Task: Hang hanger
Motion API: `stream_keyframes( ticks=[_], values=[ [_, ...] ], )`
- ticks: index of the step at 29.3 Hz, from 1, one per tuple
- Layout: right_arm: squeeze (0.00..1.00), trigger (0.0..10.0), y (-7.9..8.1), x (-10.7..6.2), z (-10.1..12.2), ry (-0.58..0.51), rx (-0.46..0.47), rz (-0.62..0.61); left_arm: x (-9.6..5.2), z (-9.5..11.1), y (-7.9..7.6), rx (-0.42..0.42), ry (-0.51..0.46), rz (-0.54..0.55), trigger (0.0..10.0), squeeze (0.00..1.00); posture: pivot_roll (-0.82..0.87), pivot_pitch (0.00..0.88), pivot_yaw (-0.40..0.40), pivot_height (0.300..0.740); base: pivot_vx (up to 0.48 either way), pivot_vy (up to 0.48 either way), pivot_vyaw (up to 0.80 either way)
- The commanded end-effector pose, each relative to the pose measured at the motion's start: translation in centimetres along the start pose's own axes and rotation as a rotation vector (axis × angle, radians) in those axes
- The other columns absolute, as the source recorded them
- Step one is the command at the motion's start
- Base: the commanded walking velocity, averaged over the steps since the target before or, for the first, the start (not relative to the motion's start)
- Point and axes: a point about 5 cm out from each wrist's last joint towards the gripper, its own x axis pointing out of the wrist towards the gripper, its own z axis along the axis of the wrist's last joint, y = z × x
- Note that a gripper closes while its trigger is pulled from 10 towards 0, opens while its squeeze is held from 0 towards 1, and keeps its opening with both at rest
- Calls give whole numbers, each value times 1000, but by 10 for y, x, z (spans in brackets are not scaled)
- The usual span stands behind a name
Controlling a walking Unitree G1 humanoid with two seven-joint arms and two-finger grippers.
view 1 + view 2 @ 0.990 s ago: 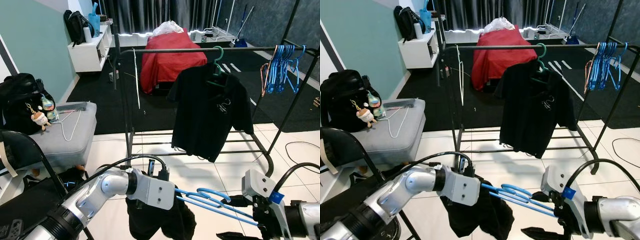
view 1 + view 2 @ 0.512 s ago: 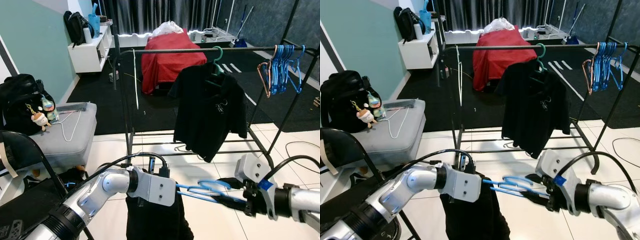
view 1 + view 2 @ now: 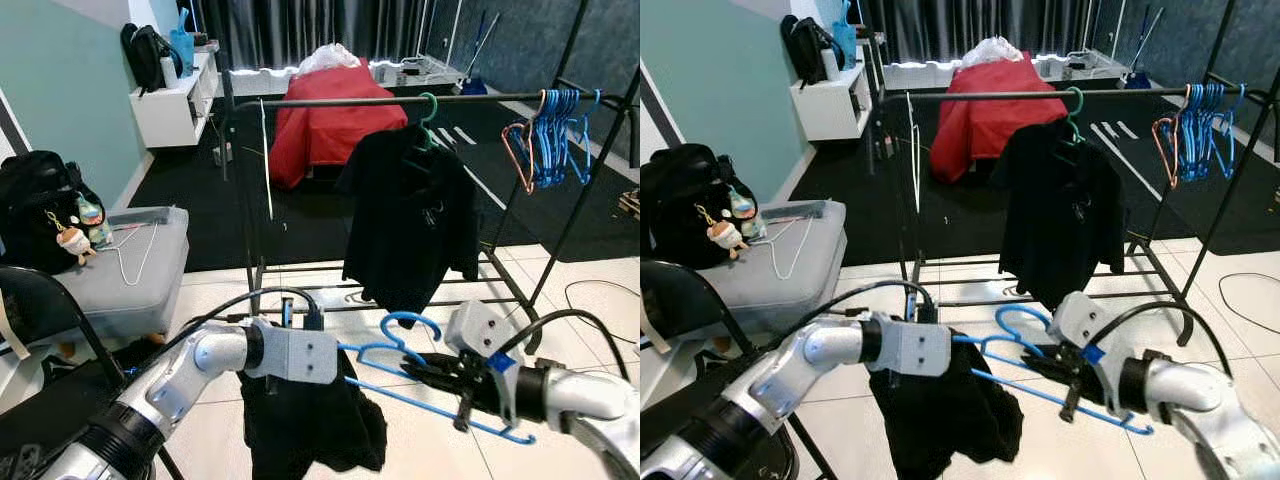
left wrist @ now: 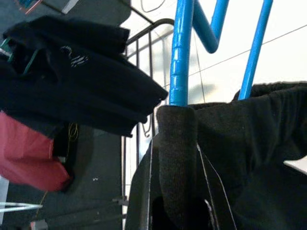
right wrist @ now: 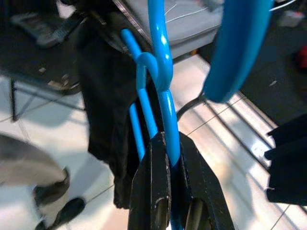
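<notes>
Low over the floor, both grippers, left gripper (image 3: pixel 335 352) and right gripper (image 3: pixel 412 367), clamp the blue hanger (image 3: pixel 400 352)

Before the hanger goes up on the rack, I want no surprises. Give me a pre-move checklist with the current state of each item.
1. Right claw clamped on blue hanger: ok.
2. Left claw gripping the hanger's end together with the black garment: ok.
3. Garment seated on both hanger shoulders: not ok, it hangs bunched at the left end.
4. Hook upright and free: ok.
5. Free span on rack rail left of the hung black shirt: ok.
</notes>
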Motion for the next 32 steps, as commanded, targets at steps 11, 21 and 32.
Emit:
stream_keyframes(
  ticks=[11, 21, 32],
  values=[
    [0, 0, -18, 15, 17, -142, -40, -206, -4, 26, 39, -102, -173, 175, 10000, 1000, -200, 0, 33, 740, 0, 0, 0],
    [0, 0, -34, 13, 23, -203, -58, -328, -27, 27, 52, -272, -276, 294, 10000, 1000, -198, 0, 38, 740, 0, 0, 0],
    [0, 0, -46, -3, 74, -549, 34, -315, -35, -10, 45, -742, -274, 639, 10000, 1000, -182, 0, 34, 740, 0, 0, 0]
  ],
)
